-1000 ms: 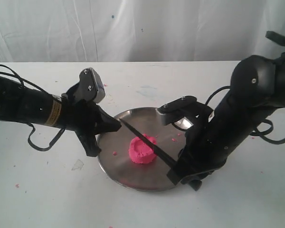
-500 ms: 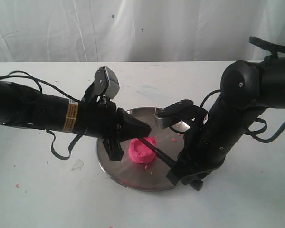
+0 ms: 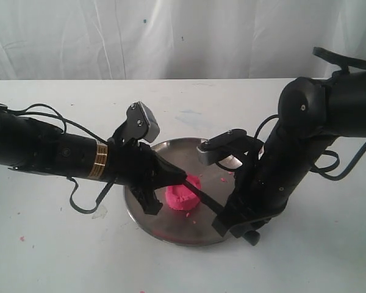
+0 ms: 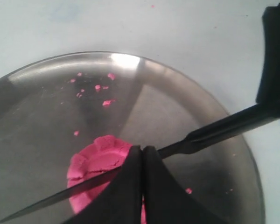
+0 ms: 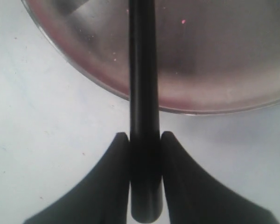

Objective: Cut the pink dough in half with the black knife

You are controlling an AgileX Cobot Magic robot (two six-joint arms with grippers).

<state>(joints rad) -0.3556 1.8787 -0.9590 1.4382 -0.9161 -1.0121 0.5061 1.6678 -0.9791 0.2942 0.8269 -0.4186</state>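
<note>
The right gripper (image 5: 144, 140) clenches the knife (image 4: 214, 130) by its handle. The blade lies across the dough (image 3: 183, 196) on the plate (image 3: 171, 229). The left gripper (image 4: 142, 154), fingers pressed together, hides the blade's middle and the dough's near edge.

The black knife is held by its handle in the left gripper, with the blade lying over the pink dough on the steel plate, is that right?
Not quite. The right gripper holds the black knife by its handle, as the right wrist view shows. The left gripper is shut beside the blade. The blade does lie over the pink dough on the steel plate.
</note>
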